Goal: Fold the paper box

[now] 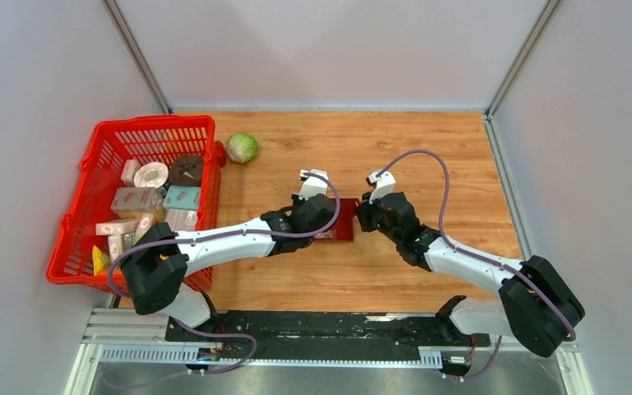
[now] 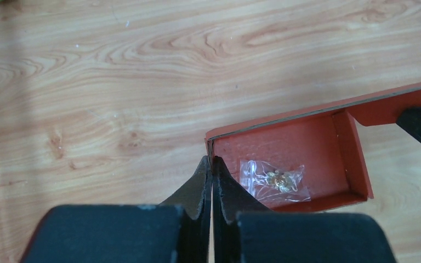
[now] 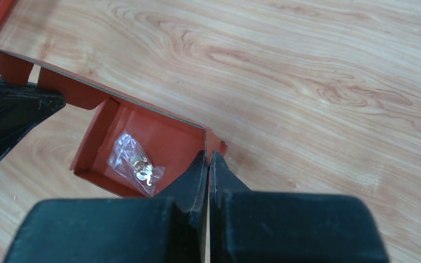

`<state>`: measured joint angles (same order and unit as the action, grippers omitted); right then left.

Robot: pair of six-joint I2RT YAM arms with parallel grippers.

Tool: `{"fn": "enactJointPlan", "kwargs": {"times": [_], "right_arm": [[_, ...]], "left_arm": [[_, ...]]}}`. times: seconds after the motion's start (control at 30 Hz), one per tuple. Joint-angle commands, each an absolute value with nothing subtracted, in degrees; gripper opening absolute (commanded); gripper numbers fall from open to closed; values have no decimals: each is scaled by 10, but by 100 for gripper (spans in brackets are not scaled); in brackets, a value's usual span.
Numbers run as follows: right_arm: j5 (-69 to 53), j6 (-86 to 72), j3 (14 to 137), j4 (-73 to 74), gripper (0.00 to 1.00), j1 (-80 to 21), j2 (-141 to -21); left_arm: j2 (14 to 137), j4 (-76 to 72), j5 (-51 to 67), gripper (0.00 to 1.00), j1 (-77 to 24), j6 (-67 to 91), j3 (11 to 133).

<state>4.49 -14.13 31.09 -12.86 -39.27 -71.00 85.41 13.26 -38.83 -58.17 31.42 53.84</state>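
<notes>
Baggie inside box; basket, cabbage apart.

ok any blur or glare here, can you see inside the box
Top view: even light, soft shadows under the arms, box half hidden. Left wrist: box inside sharp, clear bag glints a little, left gripper dark with little detail. Right wrist: same, right gripper dark, no blur on the table.

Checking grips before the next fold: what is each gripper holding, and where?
Both hold the box: left gripper pinches one end wall at a corner, right gripper the opposite end wall.
</notes>
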Motion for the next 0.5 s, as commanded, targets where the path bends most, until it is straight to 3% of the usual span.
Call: {"fn": "enactJointPlan", "kwargs": {"times": [0.0, 0.47], "right_arm": [[110, -168, 308, -221, 0, -408, -711], [273, -207, 255, -296, 0, -488, -758]], "left_arm": [[880, 97, -431, 0, -588, 318, 577], [894, -93, -429, 0, -588, 388, 453]]}}
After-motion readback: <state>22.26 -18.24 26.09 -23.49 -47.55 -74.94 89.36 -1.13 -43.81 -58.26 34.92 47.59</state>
